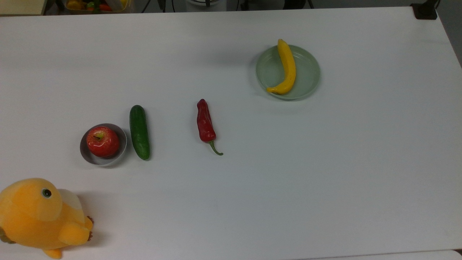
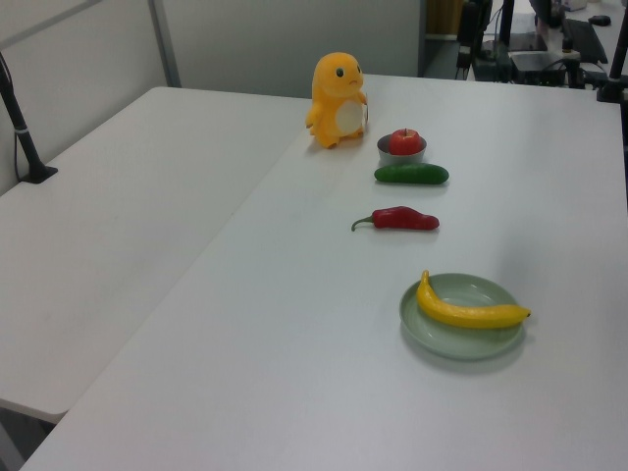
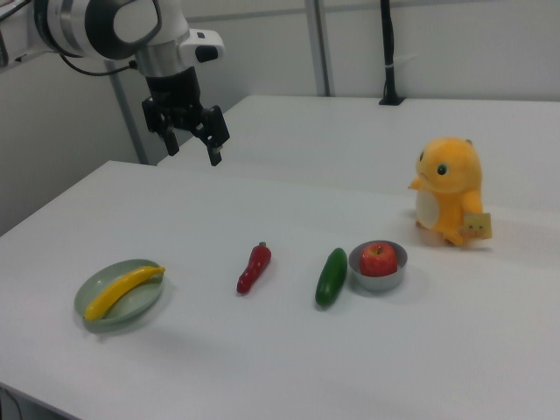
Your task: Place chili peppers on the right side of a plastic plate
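White counter (image 1: pixel 325 162) carries the chili pepper (image 1: pixel 205 122), well apart from the banana-laden plastic plate (image 1: pixel 310 72). With the end effector (image 3: pixel 194 136) held high and spread, the chili's thick middle should be grasped crosswise.

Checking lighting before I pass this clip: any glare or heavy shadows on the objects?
Top view: a small bright highlight on the apple, soft shadows under the plastic plate and chili pepper. Left view and right view: even light, faint shadows, no glare.
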Tool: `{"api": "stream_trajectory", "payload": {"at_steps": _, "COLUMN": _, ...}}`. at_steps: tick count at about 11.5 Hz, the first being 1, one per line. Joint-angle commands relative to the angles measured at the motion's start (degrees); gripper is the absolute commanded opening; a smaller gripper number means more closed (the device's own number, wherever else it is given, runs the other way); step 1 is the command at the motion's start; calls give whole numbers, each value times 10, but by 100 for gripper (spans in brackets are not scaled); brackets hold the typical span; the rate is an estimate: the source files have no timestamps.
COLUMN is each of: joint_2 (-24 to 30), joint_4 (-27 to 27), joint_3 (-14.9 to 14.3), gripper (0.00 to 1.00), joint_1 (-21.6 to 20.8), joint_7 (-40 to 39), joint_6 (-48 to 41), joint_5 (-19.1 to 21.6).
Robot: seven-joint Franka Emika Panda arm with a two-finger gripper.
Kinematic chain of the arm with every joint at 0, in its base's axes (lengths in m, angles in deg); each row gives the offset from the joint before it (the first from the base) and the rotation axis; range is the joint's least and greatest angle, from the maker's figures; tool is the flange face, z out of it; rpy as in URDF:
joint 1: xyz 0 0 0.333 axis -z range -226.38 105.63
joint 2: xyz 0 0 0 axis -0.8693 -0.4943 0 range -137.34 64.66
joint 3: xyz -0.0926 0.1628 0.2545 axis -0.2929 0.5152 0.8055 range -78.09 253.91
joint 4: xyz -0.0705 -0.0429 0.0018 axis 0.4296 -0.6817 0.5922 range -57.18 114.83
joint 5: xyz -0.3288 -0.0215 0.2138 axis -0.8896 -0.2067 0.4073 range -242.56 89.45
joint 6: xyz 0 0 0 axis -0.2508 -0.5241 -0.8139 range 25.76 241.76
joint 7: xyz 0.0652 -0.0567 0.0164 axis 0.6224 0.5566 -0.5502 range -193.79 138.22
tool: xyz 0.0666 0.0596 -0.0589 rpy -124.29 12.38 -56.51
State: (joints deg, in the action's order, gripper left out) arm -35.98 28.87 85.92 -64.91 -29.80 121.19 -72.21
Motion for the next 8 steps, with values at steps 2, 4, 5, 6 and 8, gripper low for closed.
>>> {"api": "stream_trajectory", "payload": {"at_steps": 2, "joint_2": 10, "joint_4": 10, "joint_3": -7, "gripper": 100, "joint_1": -7, "joint_7": -3, "joint_6": 8, "joint_5": -8}}
{"api": "stream_trajectory", "payload": {"at_steps": 4, "joint_2": 10, "joint_4": 10, "joint_3": -7, "gripper": 100, "joint_1": -7, "joint_7": -5, "joint_6": 9, "joint_5": -8}}
{"api": "stream_trajectory", "payload": {"at_steps": 5, "joint_2": 10, "joint_4": 10, "joint_3": -8, "gripper": 100, "joint_1": -7, "joint_7": -5, "joint_6": 9, "joint_5": -8}}
{"api": "stream_trajectory", "payload": {"at_steps": 6, "joint_2": 10, "joint_4": 10, "joint_3": -8, "gripper": 100, "joint_1": -7, "joint_7": -6, "joint_6": 9, "joint_5": -8}}
{"api": "stream_trajectory", "payload": {"at_steps": 8, "joint_2": 10, "joint_4": 10, "joint_3": -8, "gripper": 100, "joint_1": -7, "joint_7": -6, "joint_6": 8, "joint_5": -8}}
